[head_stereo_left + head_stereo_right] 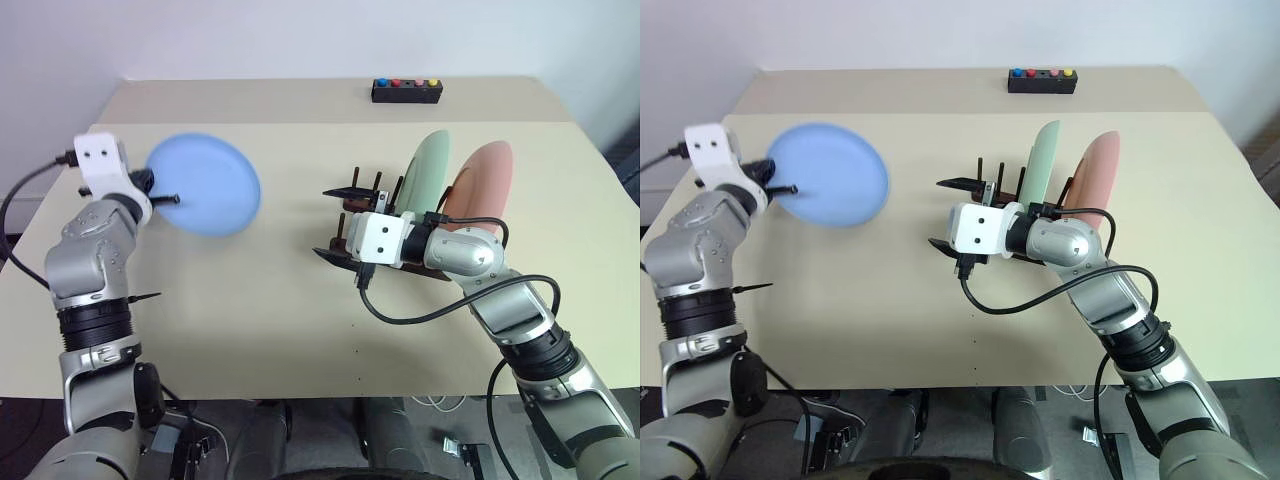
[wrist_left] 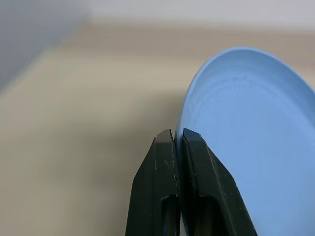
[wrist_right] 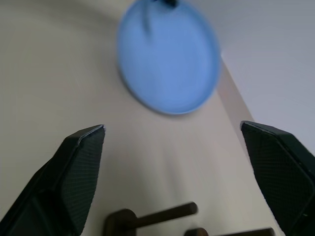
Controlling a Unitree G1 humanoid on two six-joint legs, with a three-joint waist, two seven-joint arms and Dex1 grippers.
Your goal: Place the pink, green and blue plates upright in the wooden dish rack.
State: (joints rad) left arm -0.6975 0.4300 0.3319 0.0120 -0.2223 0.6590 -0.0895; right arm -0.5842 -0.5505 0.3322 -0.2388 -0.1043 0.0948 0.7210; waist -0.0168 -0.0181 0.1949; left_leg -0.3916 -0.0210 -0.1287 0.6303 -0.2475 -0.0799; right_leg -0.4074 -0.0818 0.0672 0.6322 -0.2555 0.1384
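**Blue plate gripped; two racked**

Beige table [image 1: 300,320] carries the wooden dish rack [image 1: 365,215] at centre-right, holding green plate [image 1: 428,170] and pink plate [image 1: 482,178] upright. Left gripper [image 1: 165,192] pinches the blue plate [image 1: 205,185] upper left; right gripper [image 1: 340,222] gapes wide, empty.

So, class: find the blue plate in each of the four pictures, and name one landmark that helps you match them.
Left eye view: blue plate, upper left.
Right eye view: upper left.
Left wrist view: right side, its rim between the shut fingers.
Right wrist view: top centre.
Shared landmark: the left gripper pinching its rim.
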